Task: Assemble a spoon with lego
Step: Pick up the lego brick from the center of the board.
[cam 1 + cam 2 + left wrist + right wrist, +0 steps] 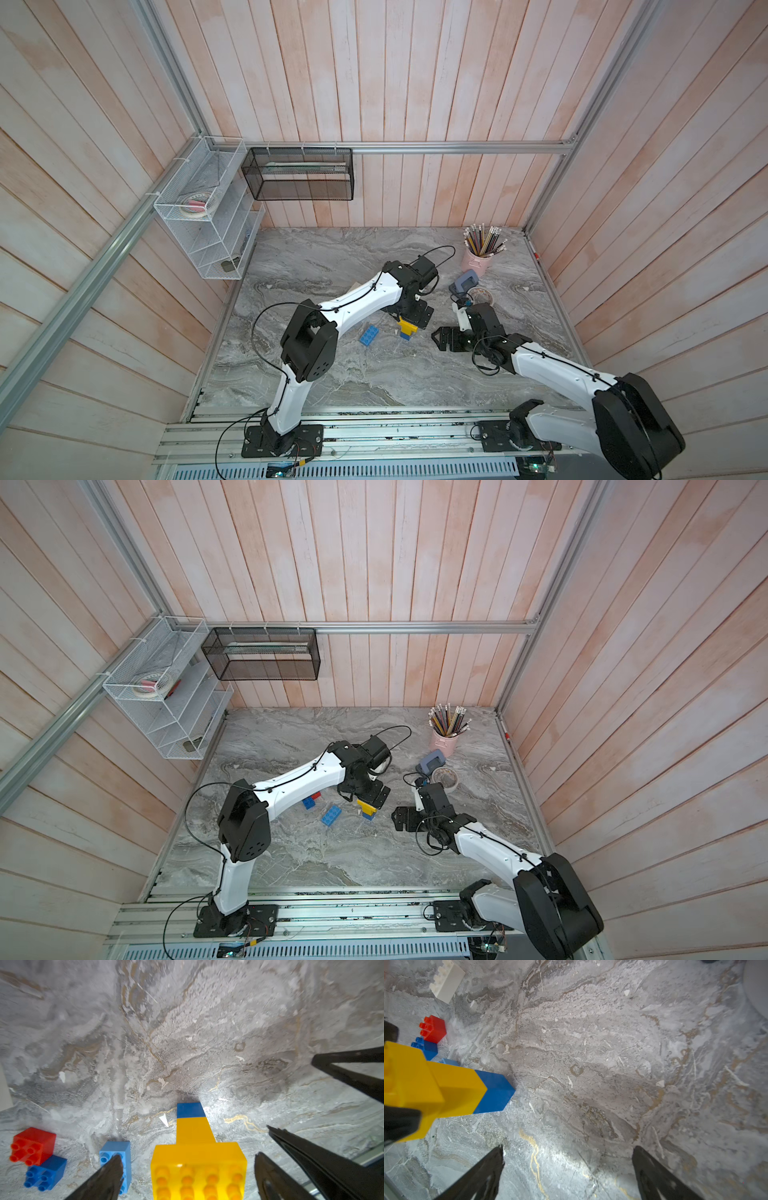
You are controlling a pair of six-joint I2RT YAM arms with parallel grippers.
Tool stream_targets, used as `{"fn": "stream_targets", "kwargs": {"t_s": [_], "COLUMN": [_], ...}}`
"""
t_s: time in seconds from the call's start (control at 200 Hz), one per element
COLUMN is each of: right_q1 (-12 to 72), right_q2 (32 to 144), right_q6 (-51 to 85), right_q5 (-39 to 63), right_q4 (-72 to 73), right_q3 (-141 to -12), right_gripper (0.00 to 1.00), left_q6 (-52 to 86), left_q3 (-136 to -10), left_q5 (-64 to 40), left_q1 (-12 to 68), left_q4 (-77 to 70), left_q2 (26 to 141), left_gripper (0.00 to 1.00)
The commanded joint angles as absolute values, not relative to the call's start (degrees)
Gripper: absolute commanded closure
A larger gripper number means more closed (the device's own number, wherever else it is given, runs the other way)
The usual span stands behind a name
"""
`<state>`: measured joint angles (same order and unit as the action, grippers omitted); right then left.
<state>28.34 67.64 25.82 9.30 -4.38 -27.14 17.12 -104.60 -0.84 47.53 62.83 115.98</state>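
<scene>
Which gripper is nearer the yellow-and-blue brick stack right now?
Left. The left gripper straddles the yellow-and-blue brick stack, open, a finger on either side; the right gripper is open and off to the side, clear of it.

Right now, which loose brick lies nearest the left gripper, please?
The light blue oblong brick; the red brick and dark blue brick lie farther off.

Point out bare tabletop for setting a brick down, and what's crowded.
Free: tabletop front, between the base rail and the light blue brick; back band, between the wall and the left arm. Crowded: the pencil cup and hole punch corner; the middle, around the yellow-blue stack.
</scene>
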Motion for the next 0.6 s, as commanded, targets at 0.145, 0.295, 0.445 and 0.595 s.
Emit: {"fn": "stream_targets", "kwargs": {"t_s": [0.145,0.295,0.445,0.595], "right_q1": [28.3,37.0,50.3,61.3], "right_q2": [63.7,62.7,66.6,75.4], "right_q6": [23.4,22.2,24.3,23.5], "right_q5": [10.6,4.9,-2.4,-4.6], "right_q4": [-9.0,-14.3,-21.4,-24.4], "right_q3": [-29.4,-35.7,-45.8,-56.6], "right_gripper": [0.02,0.02,0.02,0.02], "left_q6": [20.6,23.3,24.7,24.9], "left_q3": [-93.8,-79.7,-66.6,-57.7], "left_q5": [-1.6,-7.1,-10.1,-11.9], "left_q1": [38.6,30.3,22.7,18.2], "left_q4": [55.1,46.4,38.7,34.1], "left_q2": [97.8,86.9,78.1,71.9], "left_gripper": [0.0,0.0,0.0,0.0]}}
